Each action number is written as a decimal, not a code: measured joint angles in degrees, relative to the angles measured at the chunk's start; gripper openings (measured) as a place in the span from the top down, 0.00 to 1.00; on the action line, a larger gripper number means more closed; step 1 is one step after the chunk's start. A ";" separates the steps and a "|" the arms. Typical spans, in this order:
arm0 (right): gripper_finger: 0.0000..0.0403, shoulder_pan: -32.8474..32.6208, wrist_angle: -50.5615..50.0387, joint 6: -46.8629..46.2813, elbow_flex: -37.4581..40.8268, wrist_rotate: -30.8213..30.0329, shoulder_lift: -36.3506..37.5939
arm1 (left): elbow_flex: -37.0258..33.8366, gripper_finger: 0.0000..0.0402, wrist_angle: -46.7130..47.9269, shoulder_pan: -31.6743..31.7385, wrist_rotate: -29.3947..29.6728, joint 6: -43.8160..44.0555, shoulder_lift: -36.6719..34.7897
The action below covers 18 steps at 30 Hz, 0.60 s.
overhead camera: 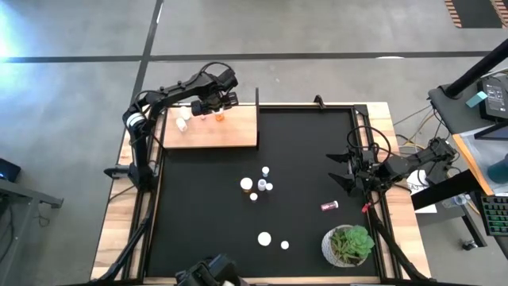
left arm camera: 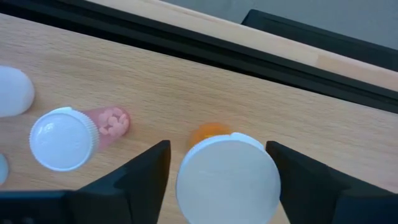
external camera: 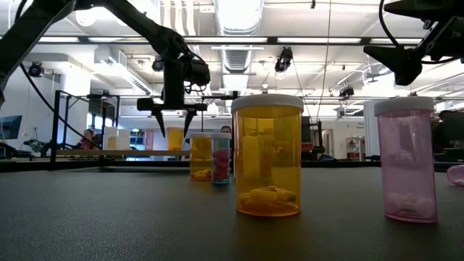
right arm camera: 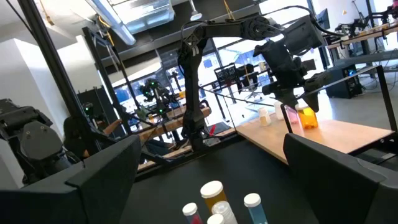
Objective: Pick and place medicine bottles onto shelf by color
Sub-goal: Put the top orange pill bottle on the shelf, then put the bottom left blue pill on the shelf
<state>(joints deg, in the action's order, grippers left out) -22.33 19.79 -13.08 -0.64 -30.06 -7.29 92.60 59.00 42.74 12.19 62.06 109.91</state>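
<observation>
The shelf [overhead camera: 230, 135] is a light-wood board at the mat's far left corner. An orange bottle [left arm camera: 227, 183] with a white cap stands upright on it. My left gripper [left arm camera: 217, 146] hangs open over it, pointing down, one finger on each side of the cap; the low view shows a gap between each finger and the bottle [external camera: 175, 138]. Beside it on the shelf stand a pink bottle [left arm camera: 62, 138] and a white one [left arm camera: 12, 93]. More medicine bottles [overhead camera: 255, 185] stand on the black mat. My right gripper [right arm camera: 211, 149] waits open at the table's right edge [overhead camera: 341, 169], holding nothing.
A potted plant [overhead camera: 349, 245] stands at the near right of the mat. A dark red bottle [overhead camera: 329, 206] lies on its side near it. Two white-capped bottles [overhead camera: 264, 238] stand near the front edge. A thin black post [overhead camera: 256, 97] rises at the shelf's far right corner.
</observation>
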 joint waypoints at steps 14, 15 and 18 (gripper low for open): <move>0.05 0.00 -0.02 0.00 0.00 0.00 0.00 | 1.15 0.24 -0.51 0.02 -0.19 0.03 -0.77; 0.05 -0.02 0.00 0.00 0.00 0.02 0.00 | 1.22 0.23 -0.44 0.01 -0.20 -0.18 -1.41; 0.05 0.00 0.00 0.00 0.00 0.00 0.00 | 1.19 0.23 -0.05 -0.27 -0.23 -1.30 -3.76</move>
<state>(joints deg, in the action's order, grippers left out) -22.33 19.79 -13.08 -0.64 -30.06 -7.29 93.79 58.95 42.47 11.96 60.76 106.15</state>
